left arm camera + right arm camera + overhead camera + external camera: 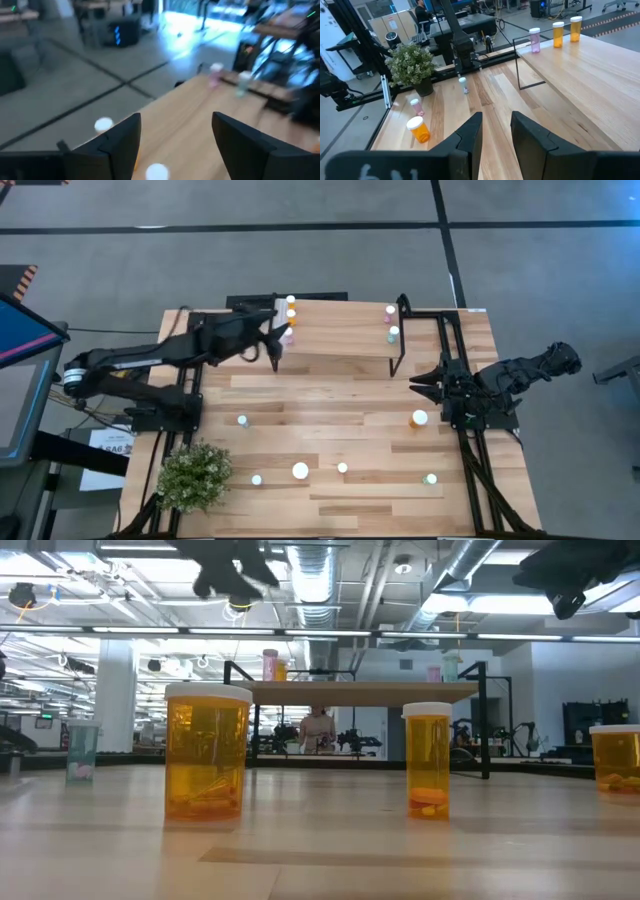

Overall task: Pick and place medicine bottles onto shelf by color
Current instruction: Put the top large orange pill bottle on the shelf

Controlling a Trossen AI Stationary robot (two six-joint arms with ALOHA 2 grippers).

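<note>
The shelf [340, 330] stands at the table's far middle. On its left end stand two orange medicine bottles [558, 34] and a pink one [535, 40]. A pink bottle [390, 310] and a pale green one [393, 333] stand on its right end. My left gripper [275, 352] hovers open over the shelf's left front corner; in its wrist view [175, 145] a bottle's white cap shows between the fingers. My right gripper [424, 385] waits at the table's right, open with a narrow gap [495, 131], and touches nothing. Several more bottles stand on the table, among them an orange one [419, 418].
A potted plant [194, 474] stands at the table's near left corner. Loose bottles are spread over the near half: [242, 420], [300, 470], [342, 468], and a green one [430, 478]. The shelf's black legs [400, 340] stand at both its ends. Bare tabletop lies between shelf and bottles.
</note>
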